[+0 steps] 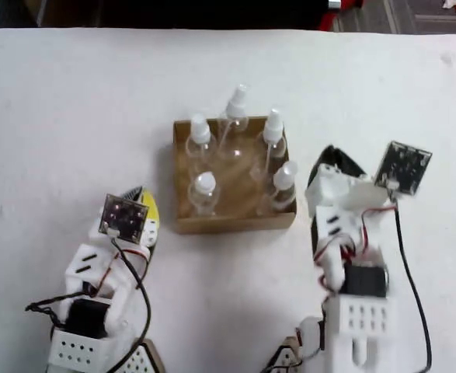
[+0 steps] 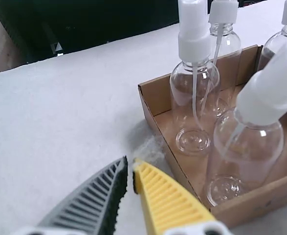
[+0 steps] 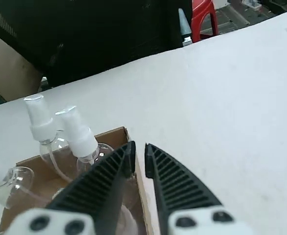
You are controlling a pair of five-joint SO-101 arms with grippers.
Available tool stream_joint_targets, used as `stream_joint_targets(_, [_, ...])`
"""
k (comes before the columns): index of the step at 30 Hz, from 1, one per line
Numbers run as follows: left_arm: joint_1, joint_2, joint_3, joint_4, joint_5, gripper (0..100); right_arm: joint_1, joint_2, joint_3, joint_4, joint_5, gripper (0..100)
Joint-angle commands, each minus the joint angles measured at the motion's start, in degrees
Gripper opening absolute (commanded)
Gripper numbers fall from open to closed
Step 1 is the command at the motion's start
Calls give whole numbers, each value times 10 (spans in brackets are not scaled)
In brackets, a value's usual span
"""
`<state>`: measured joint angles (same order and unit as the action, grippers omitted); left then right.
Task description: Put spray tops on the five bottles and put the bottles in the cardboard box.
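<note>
Left gripper (image 2: 129, 170) and right gripper (image 3: 139, 152) are both pinched together, empty, flanking the cardboard box (image 1: 231, 224) of capped bottles (image 1: 204, 190).

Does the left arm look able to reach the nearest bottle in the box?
Probably yes: the left gripper sits just outside the cardboard box, and that bottle rises well above the low wall between them.

Left wrist view — the nearest bottle (image 2: 243, 152), just beyond the left gripper (image 2: 129, 171), has its spray top (image 2: 275, 83) blurred and cut by the frame edge. The bottle behind it (image 2: 194, 98) loses its cap tip likewise. Right wrist view — the right gripper (image 3: 139, 152) hides the cardboard box (image 3: 115, 133) near wall; a bottle beside it (image 3: 9, 183) is partly cut off.
</note>
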<state>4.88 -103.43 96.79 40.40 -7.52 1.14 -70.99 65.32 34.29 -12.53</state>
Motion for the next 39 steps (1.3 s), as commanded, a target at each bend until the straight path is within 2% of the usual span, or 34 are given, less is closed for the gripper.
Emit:
stream_joint_targets(1, [8, -9, -11, -15, -8, 23, 7, -168, -41, 124, 62, 16])
stream_joint_targets(5, [8, -9, -11, -15, -8, 23, -36, -206, -18, 137, 130, 16])
stream_joint_targets(11, [7, -9, -11, -15, -8, 23, -54, -120, -13, 85, 137, 16])
stream_joint_targets(16, [-4, -9, -13, -15, -9, 23, -57, -111, -28, 74, 137, 20])
stream_joint_targets(20, [-49, -9, -40, -11, -8, 24, -52, -111, -99, 145, 141, 21])
stream_joint_targets(22, [-68, -9, -80, 7, -8, 24, -57, -118, -149, 200, 165, 21])
stream_joint_targets(26, [-71, -8, -229, 137, -7, 24, -58, -156, -228, 260, 206, 21])
stream_joint_targets(29, [-70, -8, -331, 199, -12, 24, -58, -197, -258, 282, 210, 21])
stream_joint_targets(35, [-109, -9, -401, 213, -127, 24, -58, -315, -272, 324, 206, 21])
stream_joint_targets(39, [-148, -9, -398, 215, -108, 24, -58, -320, -290, 374, 206, 21])
